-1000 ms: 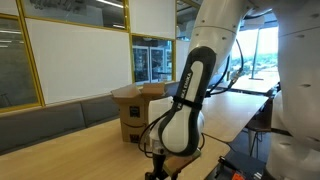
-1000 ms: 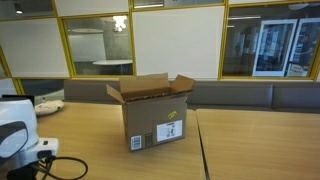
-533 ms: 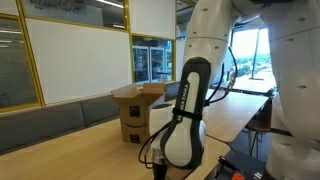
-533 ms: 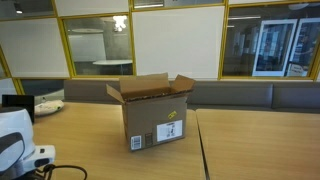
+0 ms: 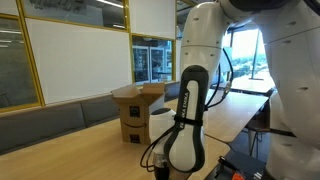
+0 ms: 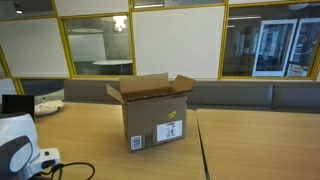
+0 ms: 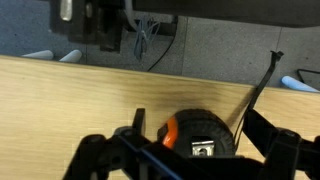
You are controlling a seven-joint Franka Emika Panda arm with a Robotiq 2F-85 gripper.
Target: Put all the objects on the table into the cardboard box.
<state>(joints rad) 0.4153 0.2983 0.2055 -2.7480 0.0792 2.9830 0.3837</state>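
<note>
In the wrist view an orange-and-black gadget (image 7: 195,138) lies on the light wooden table (image 7: 60,100). My gripper (image 7: 200,122) is open just above it, one finger (image 7: 138,120) on each side and neither touching it. The cardboard box (image 5: 138,108) stands on the table with its flaps up. In an exterior view the box (image 6: 152,112) shows a white label and a dark mark. My wrist (image 6: 14,152) is low at the table's near corner, well short of the box. Some other objects can be seen.
A thin black cable (image 7: 258,85) runs across the table beside the gadget. Dark equipment (image 7: 100,25) sits beyond the table's far edge. A second tabletop (image 6: 260,140) adjoins this one past a seam. Grey benches (image 6: 240,95) and glass walls line the room.
The arm has sunk lower toward the table, and in an exterior view the wrist has slid down and slightly right. The jaws have stayed open and the box has not moved.
</note>
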